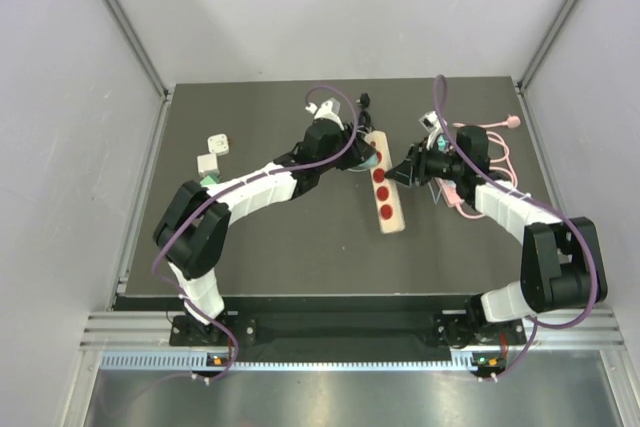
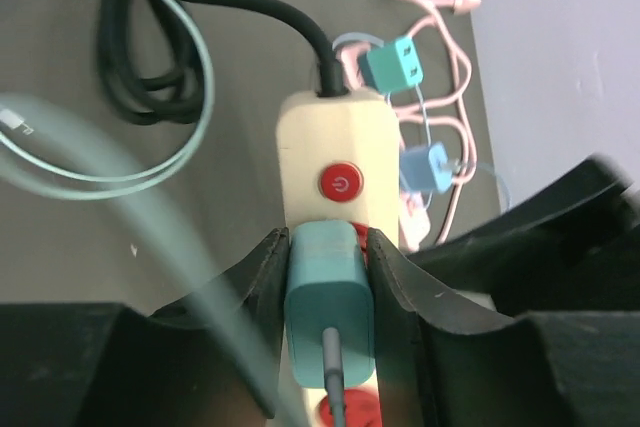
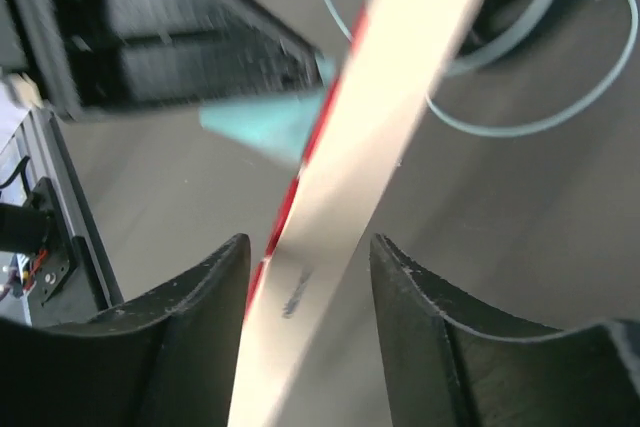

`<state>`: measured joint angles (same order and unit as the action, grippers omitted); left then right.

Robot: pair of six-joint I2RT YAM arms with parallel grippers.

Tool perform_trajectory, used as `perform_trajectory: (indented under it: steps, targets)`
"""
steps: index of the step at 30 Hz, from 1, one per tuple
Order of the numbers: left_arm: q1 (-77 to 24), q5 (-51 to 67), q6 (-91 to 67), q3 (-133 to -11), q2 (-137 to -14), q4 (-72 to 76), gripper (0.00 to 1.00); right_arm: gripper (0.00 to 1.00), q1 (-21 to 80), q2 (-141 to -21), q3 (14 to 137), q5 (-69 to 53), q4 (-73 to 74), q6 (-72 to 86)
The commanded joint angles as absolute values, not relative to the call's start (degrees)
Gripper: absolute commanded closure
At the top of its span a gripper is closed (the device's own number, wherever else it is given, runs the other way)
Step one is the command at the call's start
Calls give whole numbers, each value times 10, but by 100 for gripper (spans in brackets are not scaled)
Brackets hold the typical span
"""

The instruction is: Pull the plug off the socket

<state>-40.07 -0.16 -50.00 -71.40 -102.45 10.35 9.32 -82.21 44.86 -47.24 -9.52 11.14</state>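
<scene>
Plug (image 2: 330, 287), teal and blocky, sits in a socket of the cream power strip (image 2: 335, 137), just below the strip's red power button (image 2: 341, 183), with a grey cord running out of its near end.

Well to the left of the strip, two white adapters (image 1: 213, 152) lie on the dark table (image 1: 280, 257). Nearer, a coiled black cable (image 2: 150, 37) feeds into the strip's far end, and a pale loop of cord (image 2: 100, 77) lies around the coil.

My left claw (image 2: 327, 247) has reached the strip from its left side. Its two fingers are pressed flat against both sides of the plug, closed tight on it.

My right claw (image 3: 310, 247) comes at the strip from its right side. Its fingers stand apart with the strip's body running between them. I see table showing in the gap on one side, so it has hold of nothing.

Right of the strip lie a small teal plug (image 2: 393, 65), a blue one (image 2: 428, 169) and a tangle of pink cable (image 2: 440, 57).
</scene>
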Motion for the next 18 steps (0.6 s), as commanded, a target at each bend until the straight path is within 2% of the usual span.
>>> perform_trajectory:
  steps: [1,10,18]
  targets:
    - [-405,60,-485,-716,-984,192,100,48,102,-827,483,-508,-148,105]
    - [-406,65,-488,-724,-987,199,100,39,109,-853,491,-522,-142,120]
    - [-405,5,-489,-736,-976,170,100,16,117,-855,482,-518,-162,157]
